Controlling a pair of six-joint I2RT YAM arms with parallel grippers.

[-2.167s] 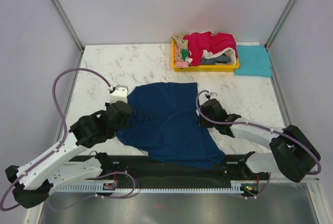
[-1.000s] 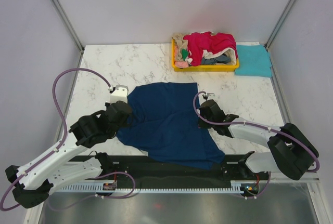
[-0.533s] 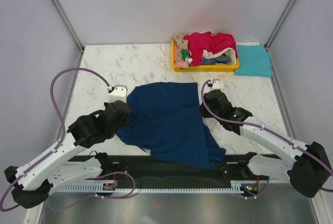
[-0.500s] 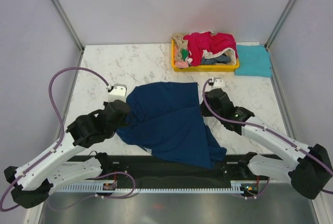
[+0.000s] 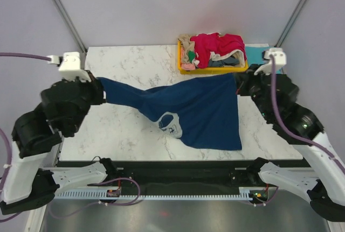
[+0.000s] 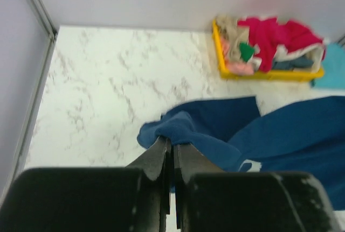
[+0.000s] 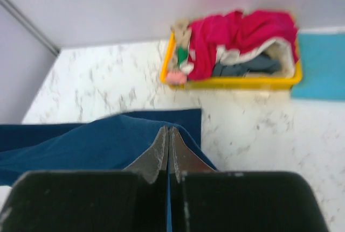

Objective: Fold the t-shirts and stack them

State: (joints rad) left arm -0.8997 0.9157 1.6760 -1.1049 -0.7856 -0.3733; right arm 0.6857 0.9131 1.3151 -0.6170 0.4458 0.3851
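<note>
Pale lilac walls (image 5: pixel 161 6) close in a white marble table (image 5: pixel 135 60); above it the navy tee (image 5: pixel 205 108) is strung between both arms, its long axis running left to right across the middle of the table.

The left gripper (image 6: pixel 171 143) is clenched on a bunched corner of the cloth at the left end, fingers pressed together with navy fabric pinched at the tips; the right gripper (image 7: pixel 167 131) is clamped likewise on the tee's right end, a fold of cloth draped over its closed tips. The top edge of the tee sags a little between the two holds; the left part is narrow and rope-like, the right part spreads into a broad panel that hangs toward the near edge, its lowest corner pointing near and right. A pale patch (image 5: pixel 170 124) shows at the low fold near the centre, probably the print, though it is too crumpled to read.

At the far right stands a yellow tray (image 5: pixel 213 71), heaped; a crimson tee (image 5: pixel 218 43) lies on top, a beige tee (image 5: pixel 186 42) at its left end, with green, pink and grey cloth under them. A teal tee (image 7: pixel 323 65) lies flat on the table just right of the tray, well apart from the navy one.
</note>
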